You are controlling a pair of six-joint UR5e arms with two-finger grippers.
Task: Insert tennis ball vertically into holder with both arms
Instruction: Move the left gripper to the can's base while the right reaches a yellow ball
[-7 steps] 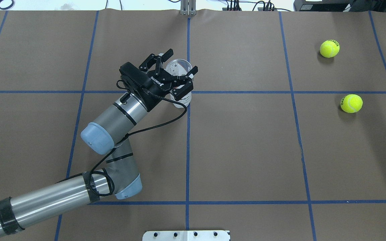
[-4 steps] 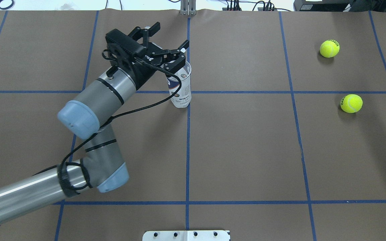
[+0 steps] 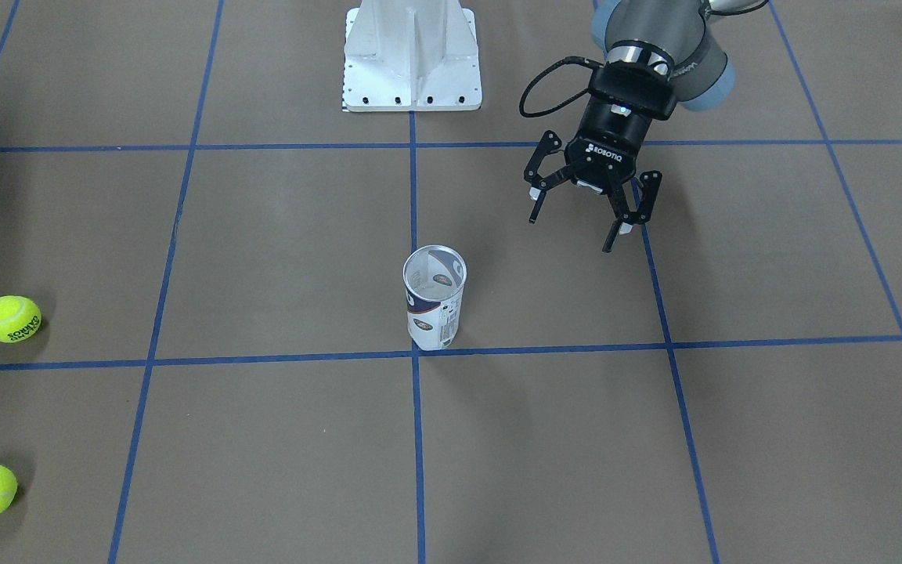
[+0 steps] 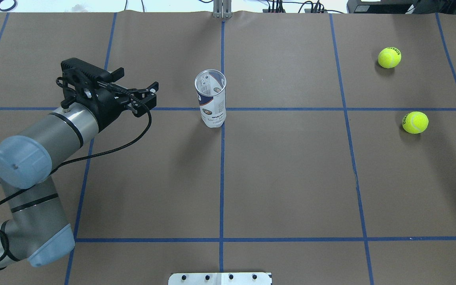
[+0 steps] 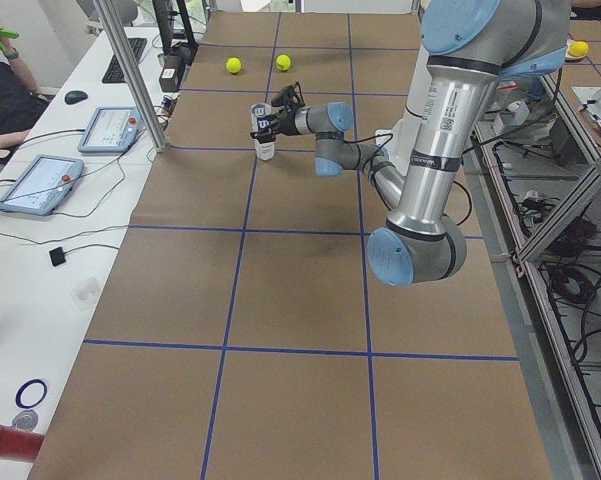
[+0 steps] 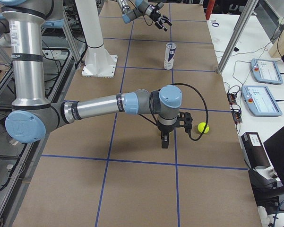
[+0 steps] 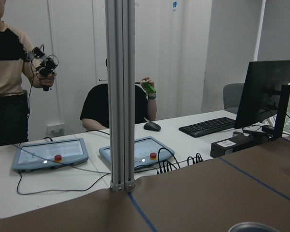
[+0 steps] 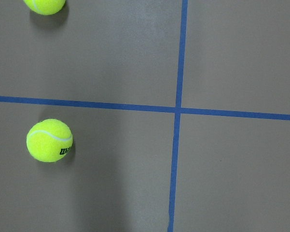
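Left hand [image 3: 586, 225], jaws spread wide and empty, hangs above the bench [image 4: 291, 178] well apart from the holder [image 3: 434, 309], which stands upright, mouth up, about midway along the bench; the right hand [image 6: 163, 141] points down near a tennis ball [image 6: 203, 127] toward the bench's right end, its opening not discernible. The step in hand appears to be fetching a ball: the right hand must close on it and carry it over the holder's mouth, the left hand probably steadying the holder.
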